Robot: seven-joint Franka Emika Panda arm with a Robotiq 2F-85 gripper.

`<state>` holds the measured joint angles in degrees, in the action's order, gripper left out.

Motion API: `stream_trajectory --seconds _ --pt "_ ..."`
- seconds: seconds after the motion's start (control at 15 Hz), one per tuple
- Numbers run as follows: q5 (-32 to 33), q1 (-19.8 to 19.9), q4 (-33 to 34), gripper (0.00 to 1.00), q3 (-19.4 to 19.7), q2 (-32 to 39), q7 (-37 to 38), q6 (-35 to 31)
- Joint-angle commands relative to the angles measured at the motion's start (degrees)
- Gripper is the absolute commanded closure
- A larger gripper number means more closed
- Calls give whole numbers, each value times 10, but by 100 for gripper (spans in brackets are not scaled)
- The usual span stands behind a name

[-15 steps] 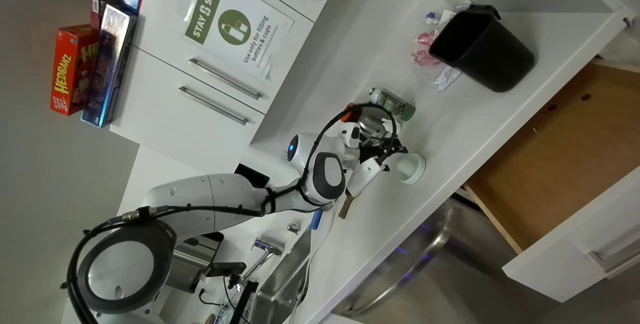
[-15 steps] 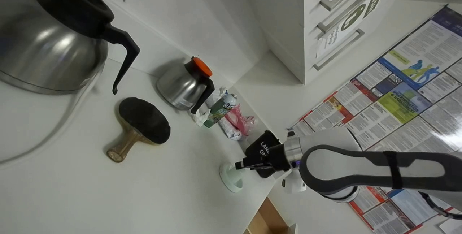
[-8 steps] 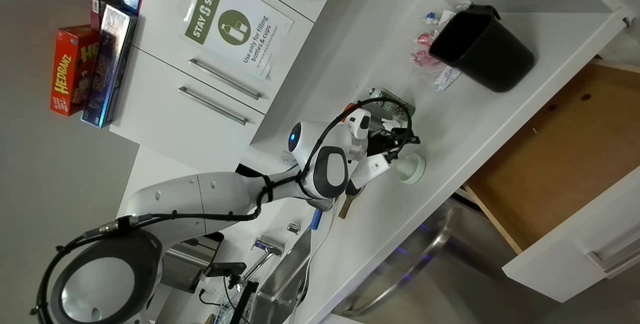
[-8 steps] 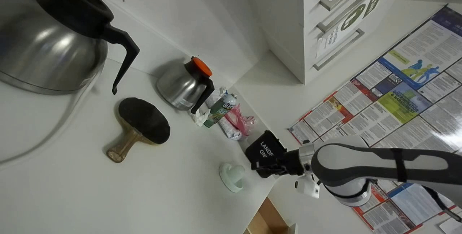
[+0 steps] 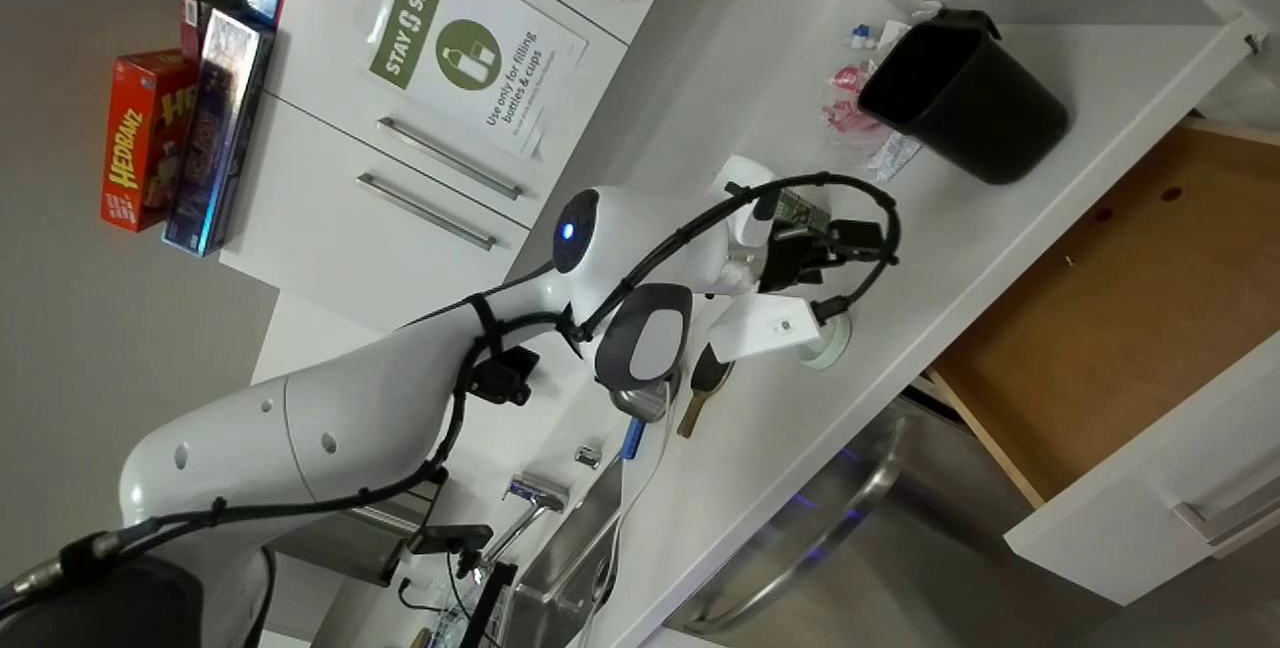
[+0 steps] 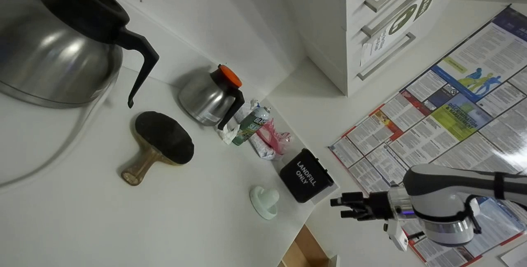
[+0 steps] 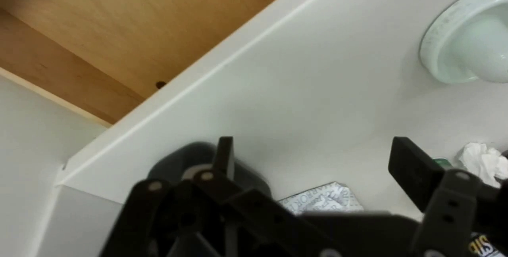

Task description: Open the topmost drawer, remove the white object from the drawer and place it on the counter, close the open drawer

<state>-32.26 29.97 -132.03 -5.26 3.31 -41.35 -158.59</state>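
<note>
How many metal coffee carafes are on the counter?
2 in an exterior view: a large black-lidded carafe at its left edge, and a smaller orange-lidded carafe near the spray can. The arm may hide others.

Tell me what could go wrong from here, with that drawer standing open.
The cable loops out near the open jaws and could snag on the drawer while it is being pushed shut. The white object sits unheld on the counter, so a low swing of the arm might knock it aside. The bin stands near the open drawer; a bump might tip it over.
</note>
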Motion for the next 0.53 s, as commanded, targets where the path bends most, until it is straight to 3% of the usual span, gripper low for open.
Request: stream_trajectory --seconds 0.0,0.07,0.13,0.47 --pt "-77 48 -12 0 35 -28 -88 65" --pt "-100 61 -10 0 47 -26 -116 83" --pt "-123 17 -4 0 116 -18 -138 103" --pt "-222 24 21 0 215 35 -251 223"
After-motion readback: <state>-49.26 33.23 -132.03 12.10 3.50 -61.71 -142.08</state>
